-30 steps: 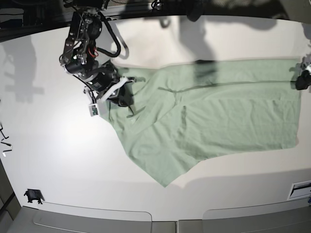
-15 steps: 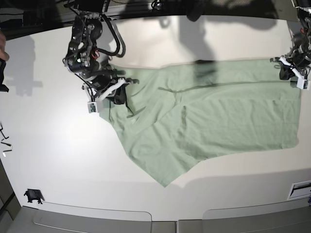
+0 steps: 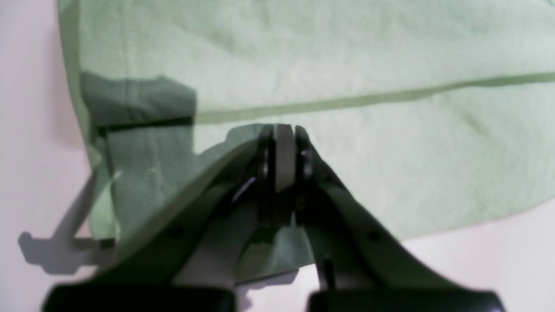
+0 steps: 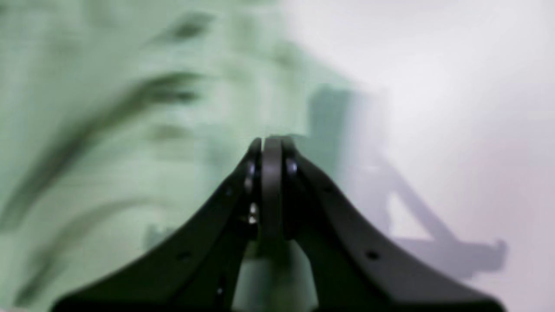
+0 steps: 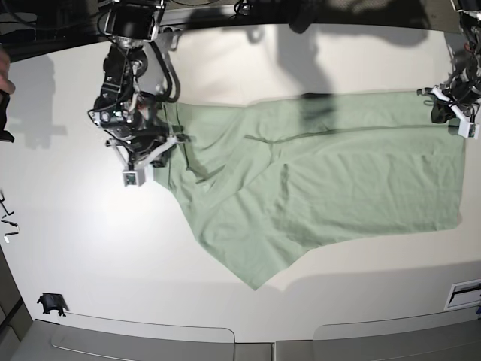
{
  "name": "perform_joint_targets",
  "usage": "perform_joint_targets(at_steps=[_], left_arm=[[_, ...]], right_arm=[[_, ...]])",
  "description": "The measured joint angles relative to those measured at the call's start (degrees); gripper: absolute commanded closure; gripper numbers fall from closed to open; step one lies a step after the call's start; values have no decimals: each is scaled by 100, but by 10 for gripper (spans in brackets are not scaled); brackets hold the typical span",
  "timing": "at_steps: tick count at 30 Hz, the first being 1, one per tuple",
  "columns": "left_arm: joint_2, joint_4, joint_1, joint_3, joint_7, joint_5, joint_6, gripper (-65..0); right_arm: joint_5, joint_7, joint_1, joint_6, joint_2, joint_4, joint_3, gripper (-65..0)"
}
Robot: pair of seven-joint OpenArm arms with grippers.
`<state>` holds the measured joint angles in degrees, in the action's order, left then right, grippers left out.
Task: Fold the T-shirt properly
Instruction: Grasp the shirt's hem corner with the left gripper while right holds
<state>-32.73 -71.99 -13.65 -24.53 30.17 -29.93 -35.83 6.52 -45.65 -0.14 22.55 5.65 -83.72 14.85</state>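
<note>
The pale green T-shirt lies spread flat across the white table, its lower left part running out to a point near the front. At the shirt's left end, my right gripper is shut and empty above the fabric edge. The right wrist view is blurred and shows that gripper with its jaws together above where the T-shirt meets the table. My left gripper is at the shirt's far right top corner. In the left wrist view it is shut, with the T-shirt lying flat below its tip beside the stitched hem.
A small black object sits near the front left corner. Thin white pieces lie at the left edge. A slotted panel is at the front right. Dark equipment lines the table's back edge.
My right gripper moved left, while the left end of the shirt stayed in place. My left gripper came in from the frame's right edge to the shirt's top right corner and then held still.
</note>
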Motion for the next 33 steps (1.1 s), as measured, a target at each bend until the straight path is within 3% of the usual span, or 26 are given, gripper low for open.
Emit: perform_joint_targets(at_steps=[2, 5, 10, 12, 16, 19, 33], left_arm=[[2, 0, 0, 0, 0, -2, 0, 0], [2, 0, 0, 0, 0, -2, 0, 0], [2, 0, 0, 0, 2, -22, 0, 0], [2, 0, 0, 0, 0, -20, 0, 0], [2, 0, 0, 0, 0, -22, 0, 0], [2, 0, 0, 0, 0, -20, 0, 0], [2, 0, 0, 0, 0, -20, 0, 0]], right_arm=[[-46, -81, 0, -9, 144, 0, 2, 0], [789, -457, -26, 42, 245, -186, 4, 0], [2769, -957, -81, 942, 7, -909, 2, 0], [3075, -994, -76, 1204, -184, -994, -7, 0], [2465, -1023, -85, 1196, -520, -885, -7, 0], [2107, -925, -96, 1154, -538, -660, -7, 0], [387, -584, -96, 160, 240, -566, 0, 0]])
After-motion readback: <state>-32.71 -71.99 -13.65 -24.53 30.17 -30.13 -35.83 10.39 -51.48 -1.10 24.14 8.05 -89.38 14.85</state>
